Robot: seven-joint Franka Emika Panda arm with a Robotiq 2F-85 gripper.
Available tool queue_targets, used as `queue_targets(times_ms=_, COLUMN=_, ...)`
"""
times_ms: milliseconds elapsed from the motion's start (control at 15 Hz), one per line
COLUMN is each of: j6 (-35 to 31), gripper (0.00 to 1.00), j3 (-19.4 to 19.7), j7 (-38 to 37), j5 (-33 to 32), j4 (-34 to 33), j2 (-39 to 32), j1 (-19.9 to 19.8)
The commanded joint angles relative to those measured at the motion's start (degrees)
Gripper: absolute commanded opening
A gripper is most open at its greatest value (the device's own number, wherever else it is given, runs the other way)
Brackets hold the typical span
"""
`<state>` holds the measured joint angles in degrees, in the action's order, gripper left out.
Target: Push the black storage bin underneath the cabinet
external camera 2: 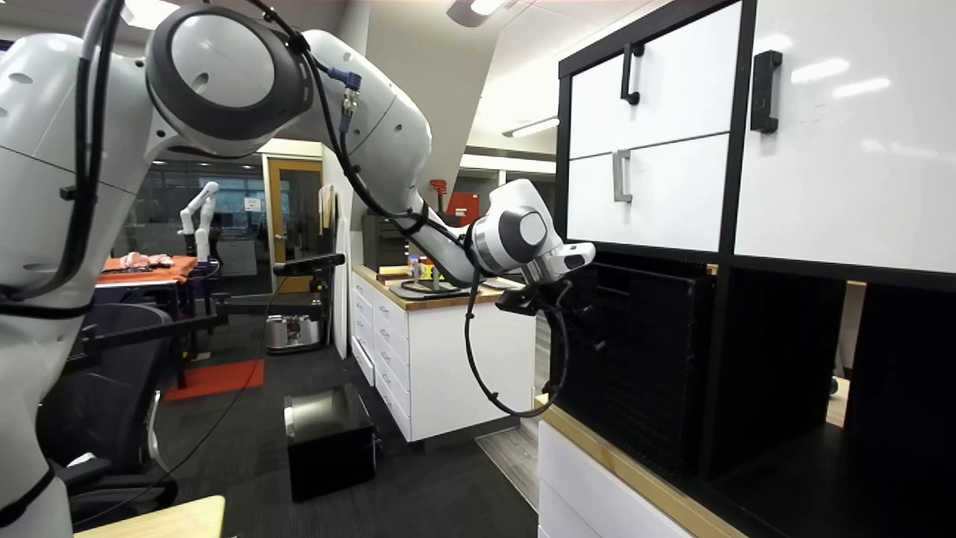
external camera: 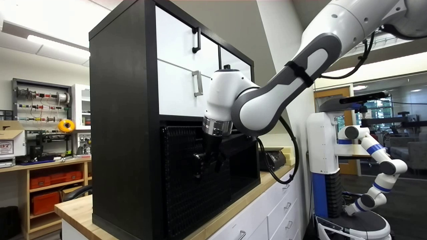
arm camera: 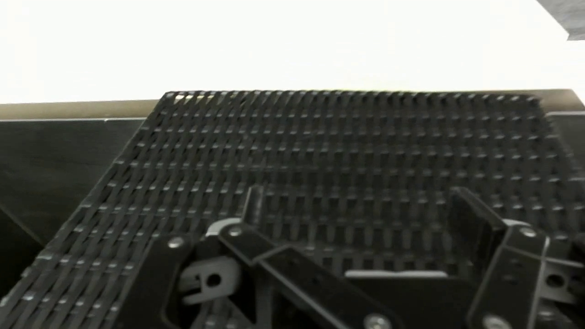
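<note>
The black storage bin (external camera: pixel 186 196) stands in the lower left opening of the cabinet (external camera: pixel 120 116). Its ribbed front faces out in both exterior views (external camera 2: pixel 635 373). In the wrist view the bin's woven face (arm camera: pixel 320 137) fills most of the picture, and its edge overlaps a beige strip. How far the bin sticks out of the cabinet (external camera 2: pixel 728 142) is hard to tell. My gripper (external camera: pixel 207 166) is in front of the bin's face, below the white drawers; it also shows dark against the bin (external camera 2: pixel 594 329). Its fingers (arm camera: pixel 356 189) are wide apart with nothing between them. Contact with the bin cannot be told.
The cabinet stands on a wooden counter (external camera: pixel 240 200) over white drawers (external camera: pixel 250 220). Slim handles (external camera: pixel 197 83) stick out above my gripper. A looped cable (external camera 2: pixel 515 411) hangs from my arm. A black device (external camera: pixel 273 158) sits farther along the counter. Another robot (external camera: pixel 320 146) stands beyond.
</note>
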<state>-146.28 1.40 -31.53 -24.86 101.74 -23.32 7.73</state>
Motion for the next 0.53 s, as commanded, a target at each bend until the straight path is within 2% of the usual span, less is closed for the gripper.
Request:
queue_targets(times_ms=0, j6=7.0, gripper=1.00, j3=-3.7, j7=11.9, j5=11.8, j4=4.5, j2=6.4, j1=-0.6)
queue_targets(times_ms=267, j6=17.8, gripper=1.00, j3=-5.6, j7=18.3, j5=19.9, j4=4.2, j2=11.0, j1=-0.6)
queue_targets(times_ms=467, j6=26.2, gripper=1.00, j3=-5.8, j7=19.2, j5=21.5, j4=4.7, j2=14.2, j1=-0.3)
